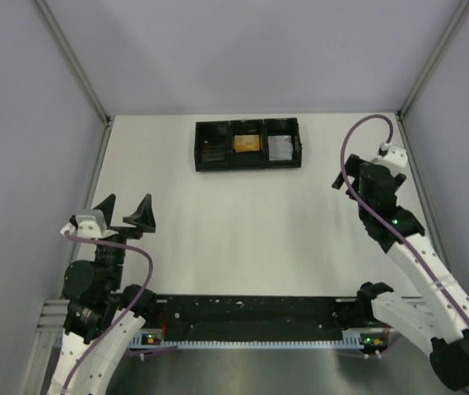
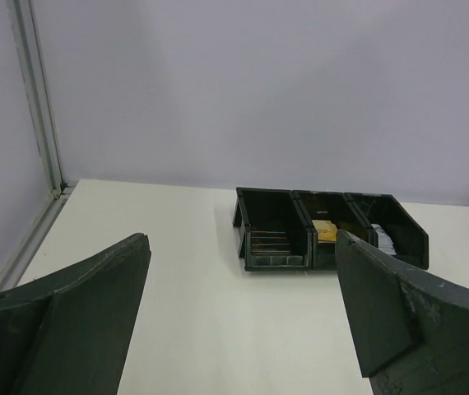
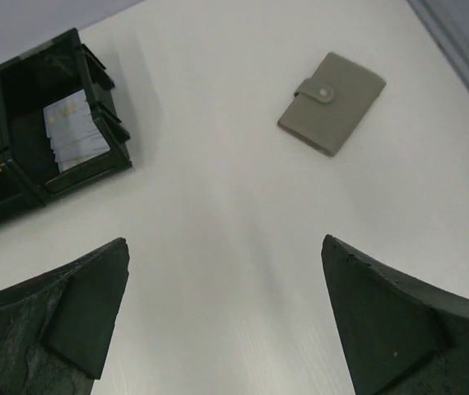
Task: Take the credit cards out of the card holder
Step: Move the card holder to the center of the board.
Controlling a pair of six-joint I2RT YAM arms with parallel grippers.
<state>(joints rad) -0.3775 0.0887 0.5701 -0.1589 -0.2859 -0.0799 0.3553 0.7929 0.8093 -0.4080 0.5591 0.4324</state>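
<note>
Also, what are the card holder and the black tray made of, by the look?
Card holder: matte grey leather or faux leather by the look, soft rounded edges, snap tab; can't tell which. Black tray: probably moulded hard plastic, slight sheen, ribbed front wall.

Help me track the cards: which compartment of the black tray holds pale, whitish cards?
The right end compartment, seen from the top camera: pale cards lie in it. The middle one holds something yellow; the left one looks dark.
</note>
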